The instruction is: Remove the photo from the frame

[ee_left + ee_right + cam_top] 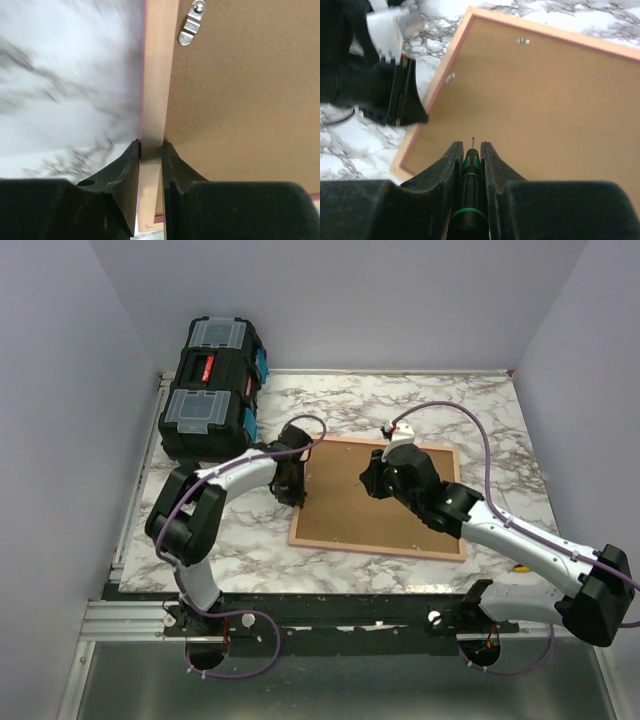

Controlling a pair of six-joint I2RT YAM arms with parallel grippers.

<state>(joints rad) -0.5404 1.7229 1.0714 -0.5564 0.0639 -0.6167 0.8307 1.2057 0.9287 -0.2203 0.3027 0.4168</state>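
Observation:
The pink frame (345,525) lies face down on the marble table, its cork-brown back up. My left gripper (296,488) is shut on the frame's left rail (157,75), one finger on each side of it. My right gripper (375,480) hovers over the upper left part of the back and is shut on a small black screwdriver with green bands (471,161), tip pointing at the back board (545,110). The photo is hidden under the back.
Small metal turn clips sit on the back near the rails (190,27) (522,40) (450,77). A black toolbox (212,390) stands at the table's far left corner. My left gripper also shows in the right wrist view (400,100).

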